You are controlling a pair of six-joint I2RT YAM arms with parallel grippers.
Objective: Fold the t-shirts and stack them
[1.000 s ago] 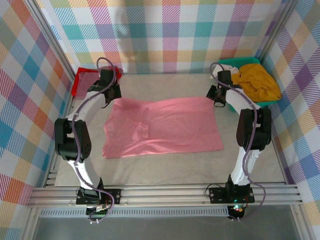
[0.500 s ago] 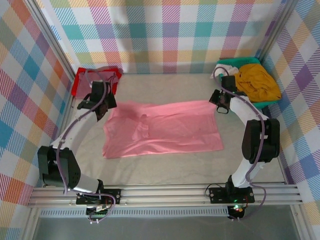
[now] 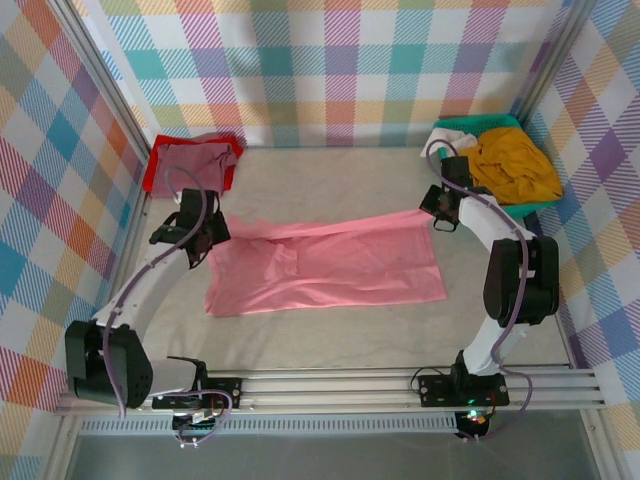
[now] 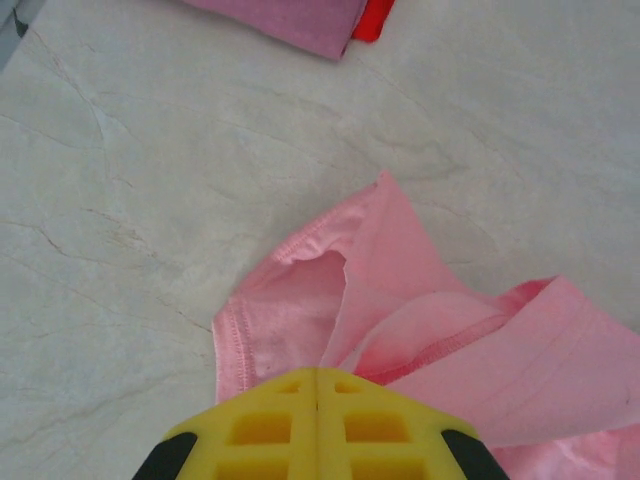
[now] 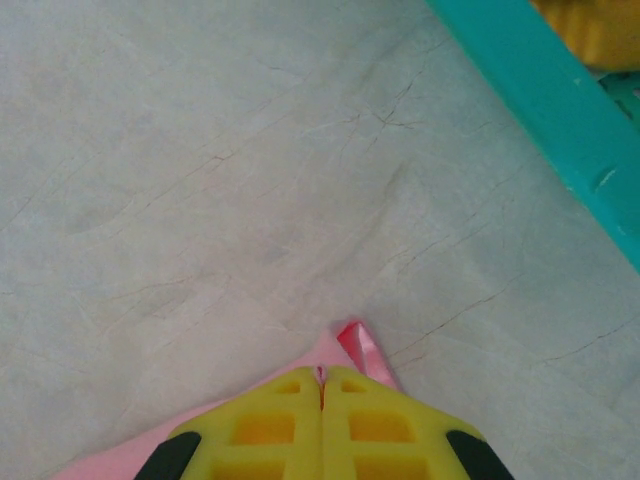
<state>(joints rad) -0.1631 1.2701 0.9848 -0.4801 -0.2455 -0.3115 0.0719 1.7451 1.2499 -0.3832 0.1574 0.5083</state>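
The salmon-pink t-shirt (image 3: 330, 270) lies spread on the counter (image 3: 330, 175), just beside the teal basket (image 3: 455, 125). Its far edge is raised and stretched in a line. The right claw (image 3: 440, 212) pinches the corner nearest the basket, and the left claw (image 3: 205, 228) pinches the corner farthest from it. Both are clamped tight on the cloth. The step looks like the first fold, bringing the far edge over to about the middle of the shirt. To do it well, both corners should travel at equal height and pace, with the edge kept taut so the crease runs straight. The sleeve bunched under the left claw (image 4: 318, 375) may tuck in crooked. Let go only once the corners reach the middle and the cloth lies flat.
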